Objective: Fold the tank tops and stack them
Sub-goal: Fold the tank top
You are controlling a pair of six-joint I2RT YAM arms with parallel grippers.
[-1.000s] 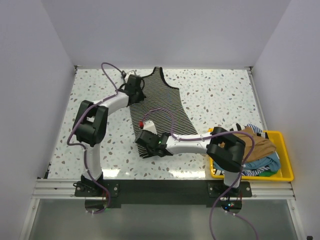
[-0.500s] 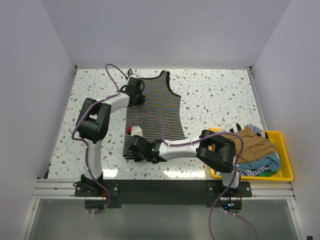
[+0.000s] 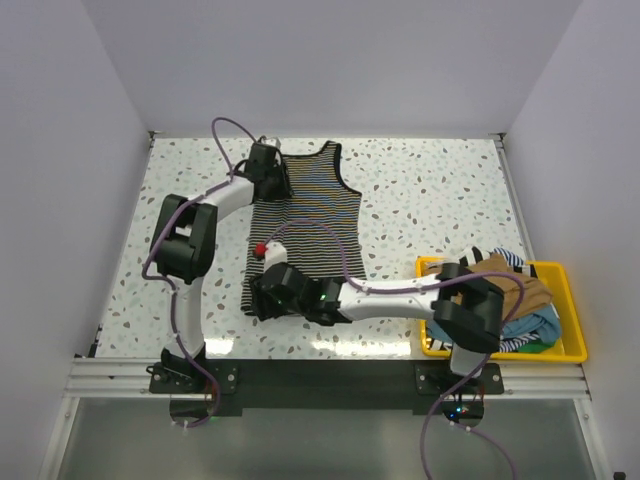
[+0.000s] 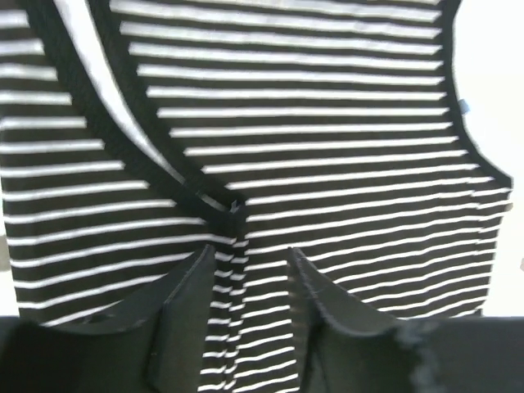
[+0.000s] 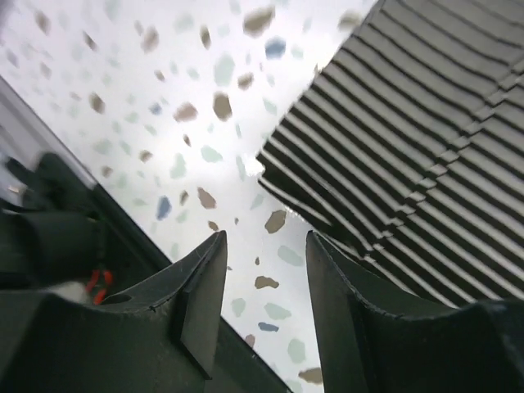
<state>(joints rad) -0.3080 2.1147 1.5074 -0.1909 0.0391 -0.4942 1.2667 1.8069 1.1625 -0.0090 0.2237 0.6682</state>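
- Left gripper [image 4: 254,323]: fingers apart, nothing pinched. Striped tank top [image 4: 311,123] lies flat right under them, and a dark trim seam runs up through the gap.
- Right gripper [image 5: 266,303]: fingers apart too, nothing between them. It's over bare table [image 5: 164,123], and the top's hem corner sits just ahead of the tips, off to the right.
- From overhead, the top is spread in the middle of the table. Its long axis runs far to near: straps at the far end, hem at the near end, close to square with the table.
- Both grippers are on the top's left side, left arm at the far shoulder strap and right arm at the near hem corner. Neither is nearer overall, they split the ends.
- My read: next is a lengthwise fold, so I'd have to re-grip that left edge at both ends and carry it rightward over the body.
- Room: open table left of the top, and more on its right before the yellow basket [image 3: 568,300].
- The basket holds the tan-brown top [image 3: 522,290] and the others in a heap, well apart from the striped one.
- Watch: the right gripper is near the table's front edge, with the dark rail showing in its wrist view.
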